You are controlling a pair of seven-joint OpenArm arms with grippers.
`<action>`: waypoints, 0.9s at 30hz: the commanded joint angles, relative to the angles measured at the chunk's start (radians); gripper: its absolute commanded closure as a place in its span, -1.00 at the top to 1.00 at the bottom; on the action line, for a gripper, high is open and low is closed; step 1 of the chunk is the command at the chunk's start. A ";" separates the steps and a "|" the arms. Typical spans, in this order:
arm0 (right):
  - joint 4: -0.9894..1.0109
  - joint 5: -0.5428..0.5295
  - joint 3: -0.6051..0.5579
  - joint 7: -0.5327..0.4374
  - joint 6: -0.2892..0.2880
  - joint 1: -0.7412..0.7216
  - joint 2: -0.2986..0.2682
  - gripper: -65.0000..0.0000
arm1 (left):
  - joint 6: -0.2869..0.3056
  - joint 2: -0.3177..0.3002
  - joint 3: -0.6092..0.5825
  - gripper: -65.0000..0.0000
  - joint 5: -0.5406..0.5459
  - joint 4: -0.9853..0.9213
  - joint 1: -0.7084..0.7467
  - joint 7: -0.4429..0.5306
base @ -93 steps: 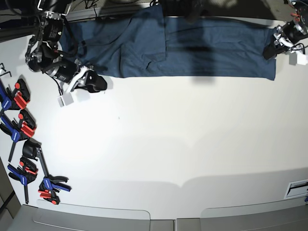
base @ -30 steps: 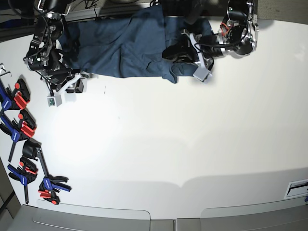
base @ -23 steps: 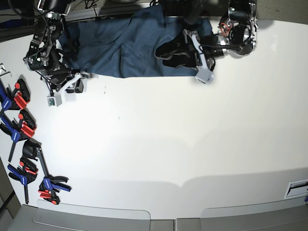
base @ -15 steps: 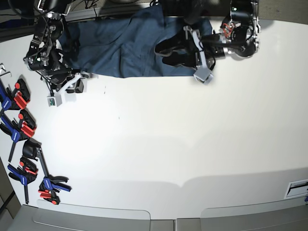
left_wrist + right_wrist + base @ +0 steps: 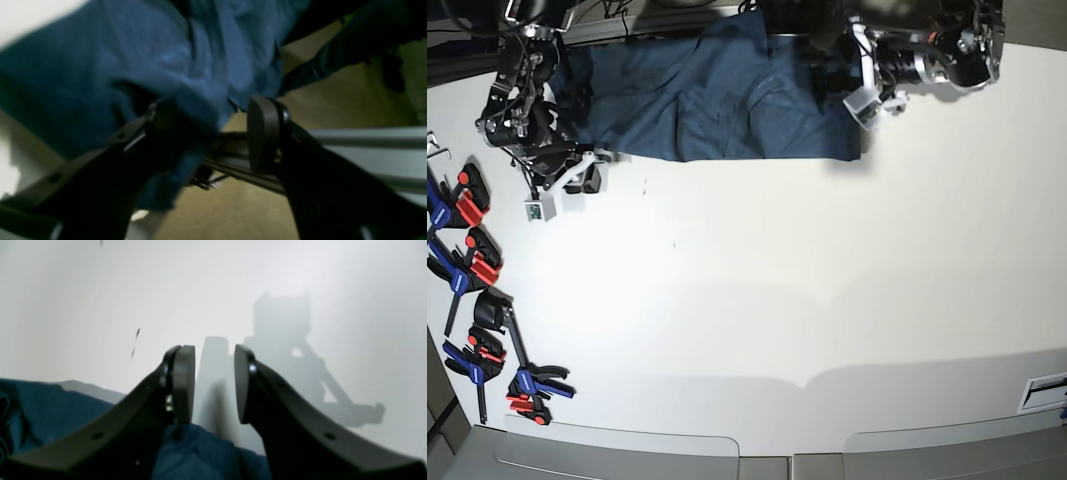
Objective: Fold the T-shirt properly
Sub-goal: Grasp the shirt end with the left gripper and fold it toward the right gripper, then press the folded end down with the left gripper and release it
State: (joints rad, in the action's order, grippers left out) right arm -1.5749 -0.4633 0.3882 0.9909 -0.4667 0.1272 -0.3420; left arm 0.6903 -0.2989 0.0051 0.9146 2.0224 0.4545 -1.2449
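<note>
The dark teal-blue T-shirt (image 5: 707, 95) lies along the table's far edge, its right part folded over onto the rest. My left gripper (image 5: 832, 48) hovers at the shirt's far right corner, by the table's back edge. In the left wrist view this gripper (image 5: 213, 136) stands open, with blurred cloth (image 5: 140, 66) draped against its left finger (image 5: 166, 133). My right gripper (image 5: 590, 178) rests at the shirt's near left corner. In the right wrist view it (image 5: 211, 383) is open with bare table between the fingers and cloth (image 5: 200, 456) just below them.
Several blue, red and black clamps (image 5: 472, 265) lie along the table's left edge. A metal rail (image 5: 367, 136) runs along the table's back edge, with floor beyond it. White table (image 5: 777, 300) stretches in front of the shirt.
My left gripper carried the shirt's right side leftward, opened, let the cloth go and drew back up and to the right. The fold now lies rumpled. My right arm has moved a little sideways and down.
</note>
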 commanded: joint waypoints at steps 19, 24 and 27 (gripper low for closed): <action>-0.018 -0.011 0.005 -0.031 0.000 -0.014 -0.015 -0.44 | 0.008 0.002 -0.001 -0.29 -0.041 -0.136 0.019 0.146; -0.018 -0.011 0.005 -0.031 0.000 -0.014 -0.015 -0.44 | 0.008 0.002 -0.006 -0.27 -0.055 -0.137 0.018 0.178; -0.018 -0.011 0.005 -0.032 0.000 -0.014 -0.015 -0.44 | 0.008 0.002 -0.021 -0.27 -0.089 -0.137 0.008 0.188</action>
State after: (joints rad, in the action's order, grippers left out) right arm -1.5749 -0.4637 0.3882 0.9836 -0.4664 0.1276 -0.3412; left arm 0.6891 -0.2935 -0.0162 0.8024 1.8713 0.4667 -1.0740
